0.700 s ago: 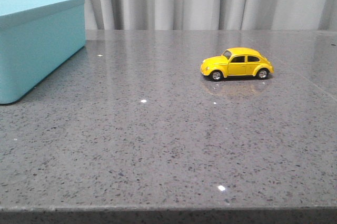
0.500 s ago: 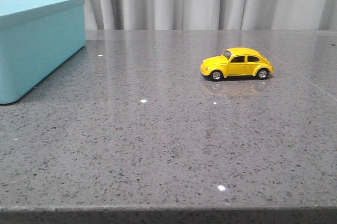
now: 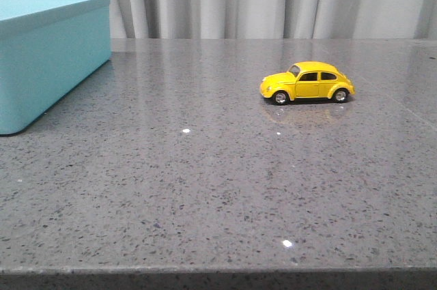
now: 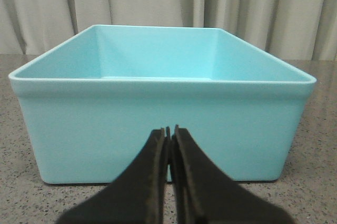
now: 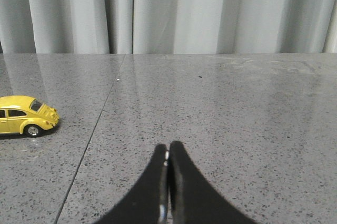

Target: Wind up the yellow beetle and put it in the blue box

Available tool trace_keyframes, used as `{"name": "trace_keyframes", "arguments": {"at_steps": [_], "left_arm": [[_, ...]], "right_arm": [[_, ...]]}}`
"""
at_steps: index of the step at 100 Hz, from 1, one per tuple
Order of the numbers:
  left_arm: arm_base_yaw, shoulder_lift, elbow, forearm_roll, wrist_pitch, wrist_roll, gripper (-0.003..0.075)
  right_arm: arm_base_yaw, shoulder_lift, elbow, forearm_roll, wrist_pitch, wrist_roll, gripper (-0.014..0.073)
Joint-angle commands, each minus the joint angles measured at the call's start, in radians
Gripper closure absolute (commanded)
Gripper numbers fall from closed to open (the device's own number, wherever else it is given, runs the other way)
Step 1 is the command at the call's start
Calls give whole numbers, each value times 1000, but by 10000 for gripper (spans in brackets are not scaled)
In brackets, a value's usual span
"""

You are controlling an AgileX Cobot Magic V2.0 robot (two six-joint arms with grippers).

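The beetle [image 3: 307, 82] stands right of mid-worktop [image 3: 205, 187], the box [image 3: 48, 58] at its left edge; both hands, left [image 4: 169, 130] and right [image 5: 168, 147], are pressed together, empty.

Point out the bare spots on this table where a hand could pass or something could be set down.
Bare: the wide stretch between the blue box and the yellow beetle, and the whole near strip of the table. Nowhere is crowded; the box's interior looks empty.

Bare table [image 3: 205, 181] around yellow beetle [image 3: 307, 82] (box [image 3: 48, 58] far).
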Motion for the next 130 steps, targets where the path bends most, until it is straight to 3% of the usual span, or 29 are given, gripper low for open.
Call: {"name": "trace_keyframes", "arguments": {"at_steps": [1, 51, 71, 97, 130], "left_arm": [[3, -33, 22, -7, -73, -7, 739], [3, -31, 9, -13, -112, -7, 739], [3, -14, -58, -13, -108, -7, 739], [3, 113, -170, -13, -94, -7, 739], [3, 336, -351, -13, -74, -7, 739]], "right_arm": [[-6, -23, -17, -11, -78, -9, 663], [-5, -23, -30, -11, -84, -8, 663], [-5, -13, -115, -10, 37, -8, 658], [-5, 133, -267, 12, 230, -8, 652], [-5, 336, -433, 20, 245, -8, 652]]}}
